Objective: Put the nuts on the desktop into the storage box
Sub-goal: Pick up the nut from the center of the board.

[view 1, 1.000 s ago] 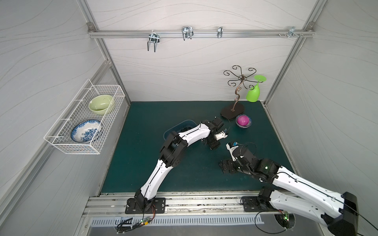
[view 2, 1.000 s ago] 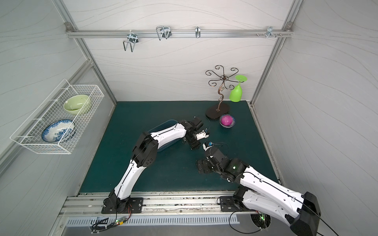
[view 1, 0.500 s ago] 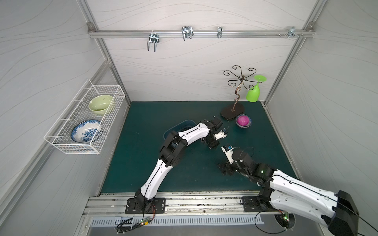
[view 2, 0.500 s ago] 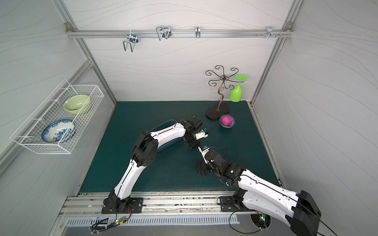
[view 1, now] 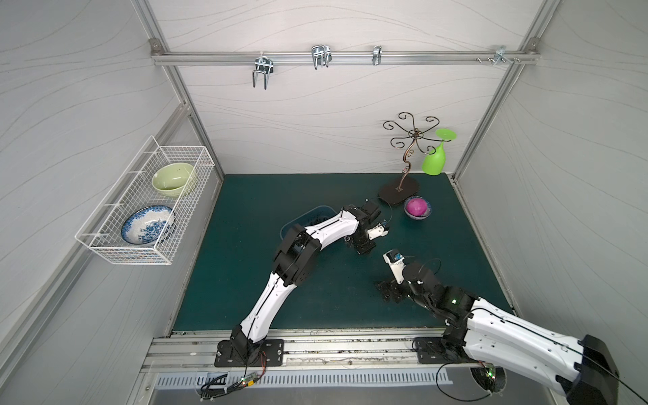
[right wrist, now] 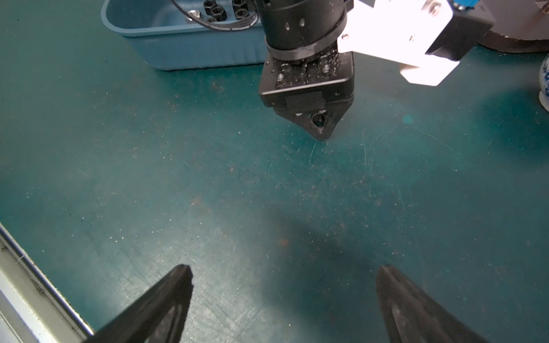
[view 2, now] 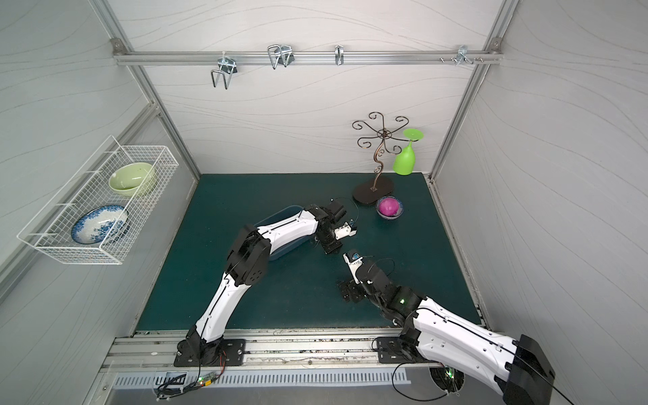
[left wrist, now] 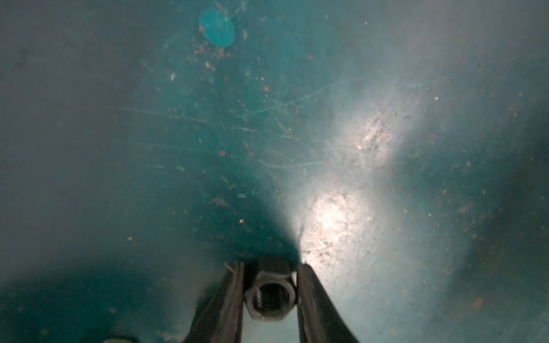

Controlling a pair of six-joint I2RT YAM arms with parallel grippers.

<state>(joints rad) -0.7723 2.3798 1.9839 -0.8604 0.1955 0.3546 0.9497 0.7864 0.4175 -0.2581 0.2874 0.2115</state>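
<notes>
One black nut sits between the fingers of the left gripper. The jaws stand narrow and press both sides of it, with the tips down on the desktop near the box. One right gripper hangs over the desktop, spread wide, holding and touching nothing. There is one box. At least five nuts show inside, mostly black and one silver; the left arm covers part of its inside.

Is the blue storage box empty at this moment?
No, several dark nuts lie inside the storage box in the right wrist view.
</notes>
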